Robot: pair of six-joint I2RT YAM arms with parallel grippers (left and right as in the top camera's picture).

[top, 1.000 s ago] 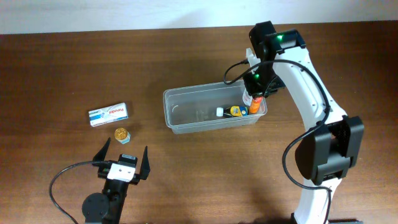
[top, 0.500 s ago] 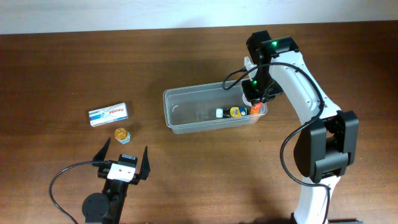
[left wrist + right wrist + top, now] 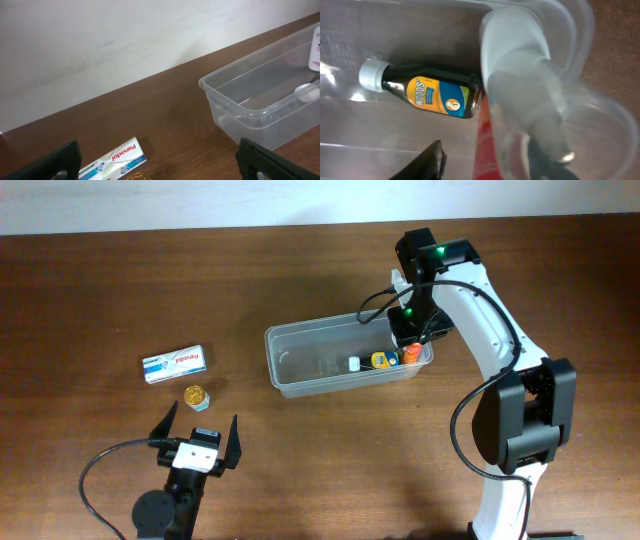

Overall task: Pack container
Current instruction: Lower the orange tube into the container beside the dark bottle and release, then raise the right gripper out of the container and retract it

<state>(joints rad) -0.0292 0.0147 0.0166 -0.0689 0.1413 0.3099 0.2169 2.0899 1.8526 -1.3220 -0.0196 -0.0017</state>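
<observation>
The container (image 3: 300,365) is a clear shallow tub in mid-table, also in the left wrist view (image 3: 235,107). Inside lie a dark bottle with a white cap and yellow label (image 3: 374,361) (image 3: 422,90), a white bottle and a separate orange bottle. My right gripper (image 3: 409,338) (image 3: 490,160) reaches into the tub's right end. It is open at the white and orange bottles, with a gap on the left finger's (image 3: 425,162) side. My left gripper (image 3: 200,435) (image 3: 160,167) is wide open and empty near the front left.
A white and blue Panadol box (image 3: 175,362) (image 3: 112,160) lies left of the tub. A small gold-topped item (image 3: 196,395) (image 3: 137,176) sits just in front of it, close to my left gripper. A pale wall runs along the table's far edge.
My right gripper went lower into the tub's right end with a bottle, then its jaws parted. The tub slid slightly right. The left arm stayed still.
</observation>
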